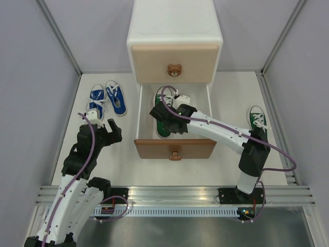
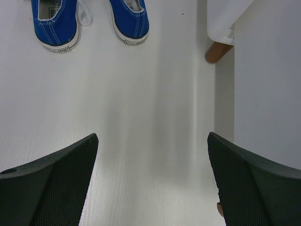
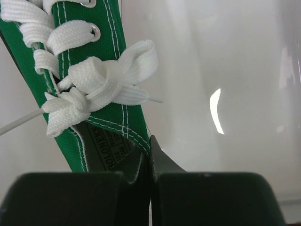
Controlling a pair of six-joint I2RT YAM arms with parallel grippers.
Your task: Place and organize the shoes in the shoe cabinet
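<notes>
The shoe cabinet stands at the back, its beige upper drawer closed and its brown-fronted lower drawer pulled open. Inside that drawer lies a green shoe, and my right gripper is shut on it. The right wrist view shows the jaws pinching the collar of this green shoe just below its white lace bow. A second green shoe rests on the table to the right. The blue pair sits at the left. Below them, my left gripper hangs open and empty; both blue shoes lie ahead of it.
A brown cabinet foot and the open drawer's white side wall lie to the right of my left gripper. Grey walls enclose the white table on both sides. A metal rail runs along the near edge.
</notes>
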